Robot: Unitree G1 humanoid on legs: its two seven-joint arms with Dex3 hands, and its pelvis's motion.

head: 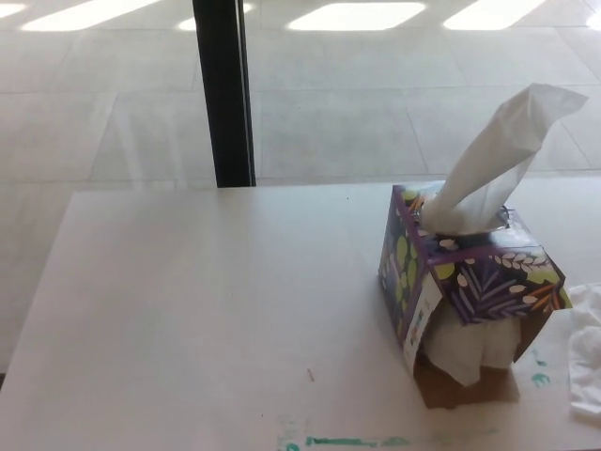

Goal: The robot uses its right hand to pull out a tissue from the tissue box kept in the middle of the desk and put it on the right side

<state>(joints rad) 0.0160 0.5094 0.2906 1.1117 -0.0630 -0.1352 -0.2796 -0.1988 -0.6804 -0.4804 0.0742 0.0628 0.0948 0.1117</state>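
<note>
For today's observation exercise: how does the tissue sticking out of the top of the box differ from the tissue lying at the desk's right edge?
The standing tissue rises tall and twisted from the tissue box, leaning right; the loose tissue lies crumpled low on the desk. The standing tissue is fully in view; the loose tissue is cut off by the picture's edge. Both are white.

I am in a big room, maybe an office: a plain white desk [188, 310], a tiled floor [357, 113] and a black post [223, 94].
</note>
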